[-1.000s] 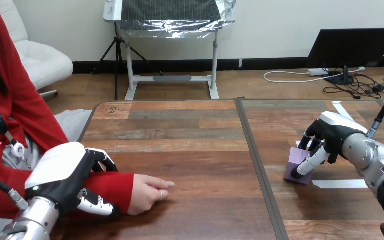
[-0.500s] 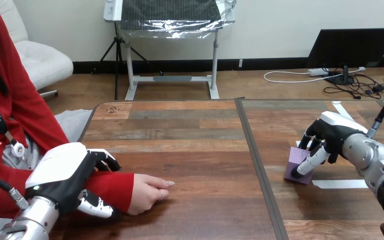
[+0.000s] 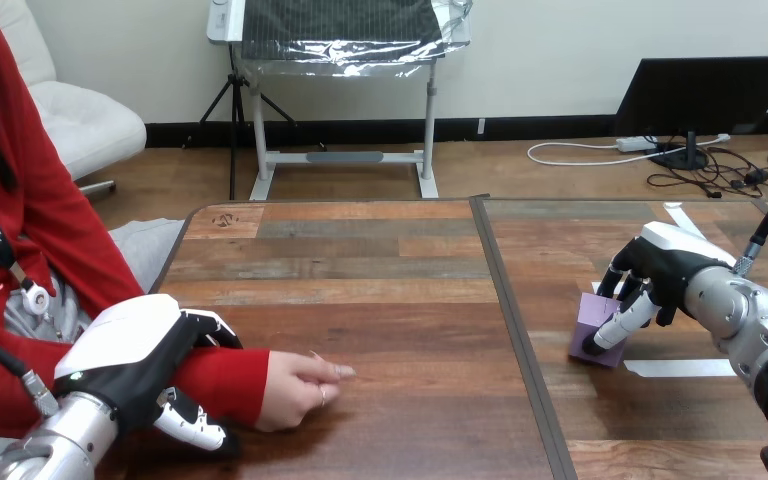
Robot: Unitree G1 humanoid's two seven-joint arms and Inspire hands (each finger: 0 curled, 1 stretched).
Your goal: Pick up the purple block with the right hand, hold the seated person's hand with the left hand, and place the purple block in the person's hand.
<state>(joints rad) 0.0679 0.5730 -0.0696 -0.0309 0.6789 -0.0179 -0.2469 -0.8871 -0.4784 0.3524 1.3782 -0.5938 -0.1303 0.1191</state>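
On the right side of the table, the right hand is clamped round the purple block, not yet lifted; the left hand is open round the person's forearm; placing the block in the person's hand is outstanding.

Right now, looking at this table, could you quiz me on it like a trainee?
1. True or false: the purple block lies in the person's hand.
2. Fill in: the left hand is open round the person's red-sleeved ____.
3. The right hand grips: A the person's hand, B the purple block, C nothing?
Key: 1 false; 2 forearm; 3 B.
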